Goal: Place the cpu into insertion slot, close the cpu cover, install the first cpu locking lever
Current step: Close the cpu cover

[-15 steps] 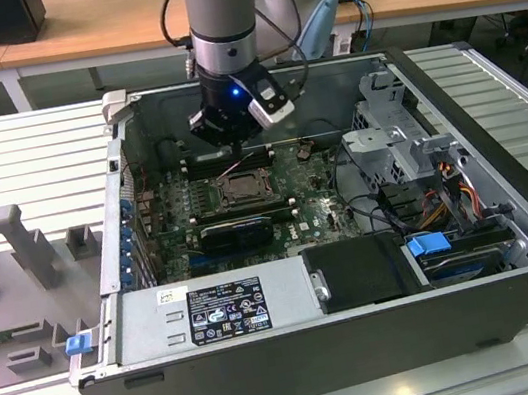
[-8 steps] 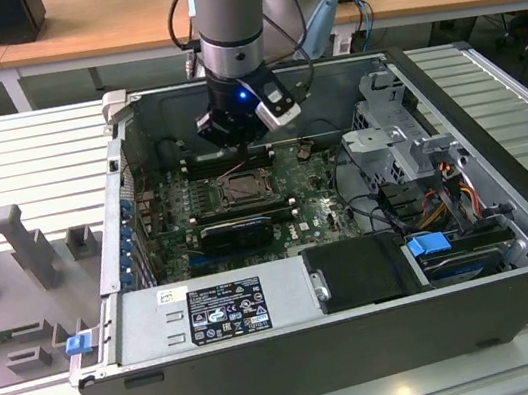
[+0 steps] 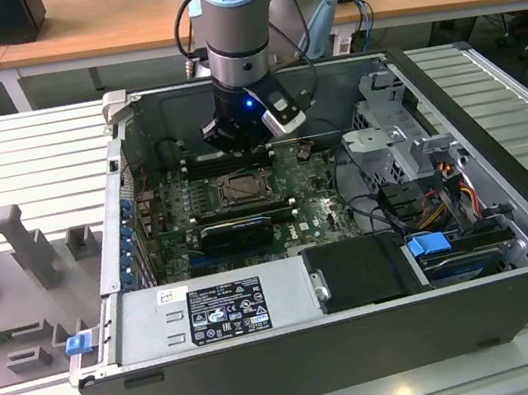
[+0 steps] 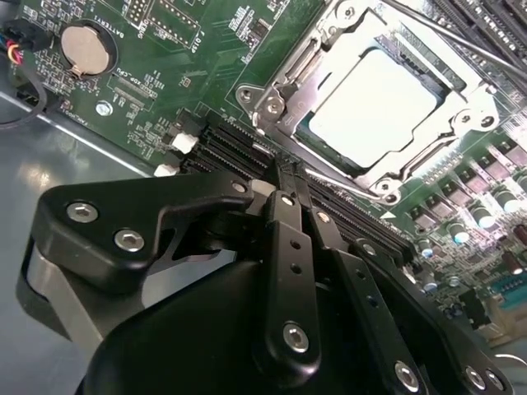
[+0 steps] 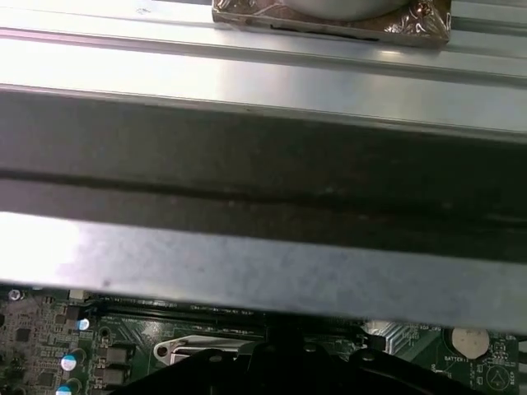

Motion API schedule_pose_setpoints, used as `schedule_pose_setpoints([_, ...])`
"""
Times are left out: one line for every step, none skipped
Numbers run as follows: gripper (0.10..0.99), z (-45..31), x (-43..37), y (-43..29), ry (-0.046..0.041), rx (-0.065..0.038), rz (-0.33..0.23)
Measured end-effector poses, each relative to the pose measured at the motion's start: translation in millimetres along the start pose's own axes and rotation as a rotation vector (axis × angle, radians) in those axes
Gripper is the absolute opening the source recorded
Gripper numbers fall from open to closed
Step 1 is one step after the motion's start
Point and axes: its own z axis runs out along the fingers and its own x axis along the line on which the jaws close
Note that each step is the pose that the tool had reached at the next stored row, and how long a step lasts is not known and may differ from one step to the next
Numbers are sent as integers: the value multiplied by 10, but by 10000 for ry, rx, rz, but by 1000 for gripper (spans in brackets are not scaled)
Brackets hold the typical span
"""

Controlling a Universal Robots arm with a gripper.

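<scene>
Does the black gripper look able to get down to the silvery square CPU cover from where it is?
Probably yes. The black gripper hangs just beside the socket, and the silvery square CPU cover lies flat around the pale CPU with nothing over it.

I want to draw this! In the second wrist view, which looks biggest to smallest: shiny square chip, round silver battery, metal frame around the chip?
1. Silvery metal cpu cover frame
2. Pale square cpu
3. Round silver coin battery

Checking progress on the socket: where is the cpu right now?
The cpu sits in the motherboard socket, framed by the cpu cover in the second wrist view, just beyond the gripper.
</scene>
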Motion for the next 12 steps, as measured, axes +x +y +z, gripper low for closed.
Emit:
schedule_pose_setpoints([106, 7, -1, -1, 0, 0, -1])
schedule_pose_setpoints([106, 18, -5, -3, 1, 0, -3])
schedule_pose_setpoints([106, 25, -8, -4, 0, -1, -3])
schedule_pose_setpoints([106, 31, -10, -5, 1, 0, -3])
schedule_pose_setpoints([106, 39, -15, -7, 1, 0, -3])
schedule_pose_setpoints([106, 46, -17, -8, 1, 0, -3])
schedule_pose_setpoints([106, 50, -20, -9, 1, 0, -2])
schedule_pose_setpoints([106, 53, -22, -10, 1, 0, -3])
schedule_pose_setpoints([106, 54, -23, -10, 2, 2, -2])
schedule_pose_setpoints([106, 56, -24, -10, 2, 3, -1])
schedule_pose_setpoints([106, 58, -25, -11, 1, 1, -2])
schedule_pose_setpoints([106, 58, -25, -11, 1, 2, -2])
